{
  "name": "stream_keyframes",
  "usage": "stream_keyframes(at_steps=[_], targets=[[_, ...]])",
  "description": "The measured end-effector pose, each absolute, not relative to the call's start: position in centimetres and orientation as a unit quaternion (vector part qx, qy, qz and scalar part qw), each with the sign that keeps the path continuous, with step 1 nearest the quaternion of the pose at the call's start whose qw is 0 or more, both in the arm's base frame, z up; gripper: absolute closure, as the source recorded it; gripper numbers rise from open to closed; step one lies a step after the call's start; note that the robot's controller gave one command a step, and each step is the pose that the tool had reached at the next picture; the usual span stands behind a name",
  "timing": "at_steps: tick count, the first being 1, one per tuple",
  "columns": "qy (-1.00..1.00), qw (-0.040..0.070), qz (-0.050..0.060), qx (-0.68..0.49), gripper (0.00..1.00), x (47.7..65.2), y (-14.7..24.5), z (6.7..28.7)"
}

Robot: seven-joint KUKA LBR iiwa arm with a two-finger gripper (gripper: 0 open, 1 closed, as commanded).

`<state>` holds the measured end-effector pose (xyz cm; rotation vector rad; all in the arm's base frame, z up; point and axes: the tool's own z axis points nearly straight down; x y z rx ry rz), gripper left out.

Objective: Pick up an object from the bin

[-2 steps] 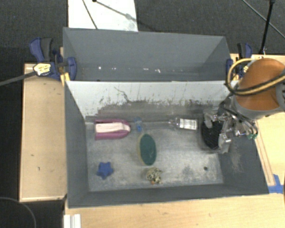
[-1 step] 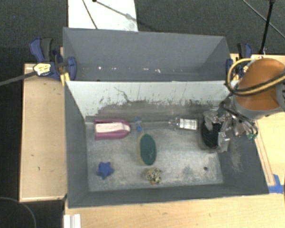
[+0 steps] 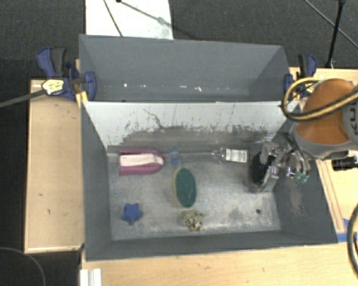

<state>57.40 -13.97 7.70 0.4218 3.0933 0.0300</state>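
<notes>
Bottle (image 3: 232, 155): a small clear one with a white label, lying on its side on the floor of the bin (image 3: 167, 121), at the foot of the back wall and right of the middle. Its slim neck points left.

Just beside its right end, a little nearer the front, the gripper (image 3: 260, 177) hangs low over the floor by the right wall. Its dark tip is close to the bottle, but I cannot tell whether the two touch. Whether the gripper is clenched or released cannot be told from this angle, and nothing can be seen held in it. Behind it the wrist carries an orange cover (image 3: 324, 118) with looped cables, out over the bin's right rim.

Left of the bottle, a small blue bit (image 3: 174, 158) lies by the back wall, and beyond it a pink tube (image 3: 141, 162) lies on its side. A dark green oval (image 3: 186, 187) sits near the middle of the floor, well apart from the gripper. In front of the oval, near the front wall, rests a speckled ball (image 3: 193, 221). A blue piece (image 3: 131, 213) lies in the front left corner.
</notes>
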Motion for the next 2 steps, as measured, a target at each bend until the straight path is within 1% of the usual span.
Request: stream_keyframes(at_steps=[1, 2], targets=[[0.993, 0.005, 0.0, 0.117, 1.0, 57.6, -15.0, 15.4], [0.993, 0.004, 0.0, 0.114, 1.0, 56.7, -14.7, 21.7]])
